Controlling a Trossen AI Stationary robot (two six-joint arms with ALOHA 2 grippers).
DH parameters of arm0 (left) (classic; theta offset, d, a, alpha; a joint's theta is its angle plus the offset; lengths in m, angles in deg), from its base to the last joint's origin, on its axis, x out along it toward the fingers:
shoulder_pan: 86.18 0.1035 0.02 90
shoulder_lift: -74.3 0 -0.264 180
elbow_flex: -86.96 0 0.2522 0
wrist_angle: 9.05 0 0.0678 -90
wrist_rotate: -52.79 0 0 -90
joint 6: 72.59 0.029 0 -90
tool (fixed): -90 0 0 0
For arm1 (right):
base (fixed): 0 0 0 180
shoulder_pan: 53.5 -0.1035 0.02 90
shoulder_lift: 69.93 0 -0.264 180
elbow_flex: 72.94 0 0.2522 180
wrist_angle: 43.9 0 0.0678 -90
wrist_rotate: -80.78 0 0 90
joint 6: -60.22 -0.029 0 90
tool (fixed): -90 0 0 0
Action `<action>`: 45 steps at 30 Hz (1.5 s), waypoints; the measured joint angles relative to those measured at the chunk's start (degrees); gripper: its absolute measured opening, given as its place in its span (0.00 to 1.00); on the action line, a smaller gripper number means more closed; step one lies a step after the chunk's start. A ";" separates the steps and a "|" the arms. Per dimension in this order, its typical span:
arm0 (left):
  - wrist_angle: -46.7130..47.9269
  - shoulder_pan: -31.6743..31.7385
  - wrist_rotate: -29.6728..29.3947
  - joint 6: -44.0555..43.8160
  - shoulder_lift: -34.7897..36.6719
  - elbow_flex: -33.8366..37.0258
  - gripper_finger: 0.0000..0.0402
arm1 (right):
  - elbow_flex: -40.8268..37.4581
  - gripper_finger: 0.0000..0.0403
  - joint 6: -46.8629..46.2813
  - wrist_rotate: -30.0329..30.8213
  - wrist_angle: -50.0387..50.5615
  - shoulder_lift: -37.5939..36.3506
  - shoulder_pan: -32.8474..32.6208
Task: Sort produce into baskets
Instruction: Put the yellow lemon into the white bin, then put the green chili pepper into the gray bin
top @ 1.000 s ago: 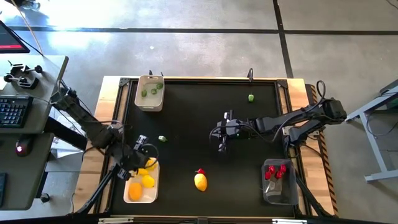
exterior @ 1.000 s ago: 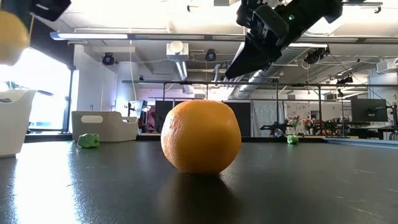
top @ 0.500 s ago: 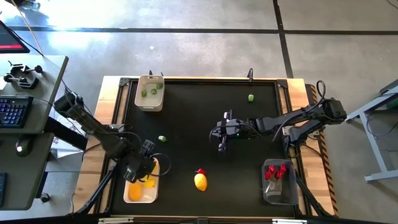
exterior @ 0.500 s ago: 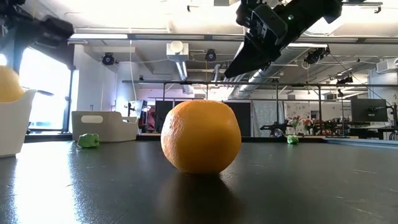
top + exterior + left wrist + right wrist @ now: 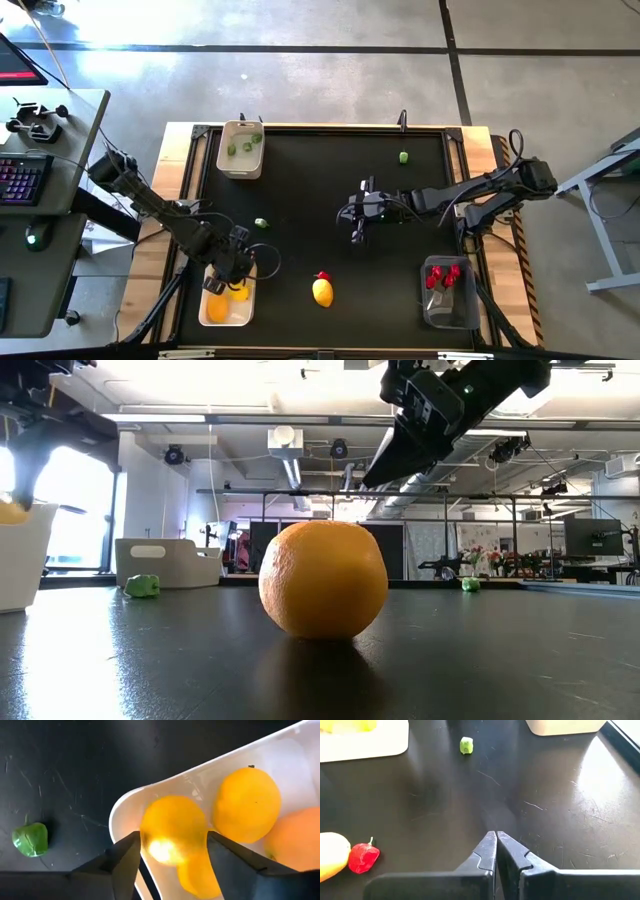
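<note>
My left gripper (image 5: 236, 276) points down into the white tray (image 5: 120, 810) at the table's near left. It is open, with a finger on either side of a yellow lemon (image 5: 172, 830). That lemon lies in the tray on other yellow-orange fruit (image 5: 247, 802). My right gripper (image 5: 496, 837) hangs shut above the middle of the table (image 5: 356, 238), holding nothing. Another lemon (image 5: 322, 292) rests on the mat with a red piece (image 5: 322, 276) against it. One green piece (image 5: 261, 223) lies near the tray and another (image 5: 404, 157) at the far side. My left gripper comes from above, and its two fingers (image 5: 125, 857) stand at the lemon's two sides (image 5: 150, 827). The lemon rests on the fruit under it in the tray. Whether the fingers touch it, I cannot tell.
A beige tub (image 5: 241, 148) with green pieces stands at the far left corner. A transparent bin (image 5: 448, 300) with red pieces stands at the near right. The middle of the black mat lies bare around my right gripper.
My left gripper has come down from above the tray's far edge into the tray, carrying the lemon with it. The lemon, high above the tray before, now sits low inside it.
</note>
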 joint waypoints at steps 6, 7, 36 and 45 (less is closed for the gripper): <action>1.03 0.00 -0.01 -1.72 0.42 -0.16 0.60 | 0.00 0.00 0.02 0.00 0.14 0.00 0.00; 1.72 0.00 0.12 -1.73 0.42 -0.47 0.60 | 0.00 0.00 0.02 0.00 0.14 0.00 0.00; -45.89 22.34 1.41 13.99 25.81 22.31 0.10 | -9.60 0.00 -19.68 20.39 2.30 -0.17 10.68; -71.35 34.26 5.33 19.64 25.85 31.63 0.03 | -9.51 0.00 -20.67 20.37 5.07 -0.17 18.77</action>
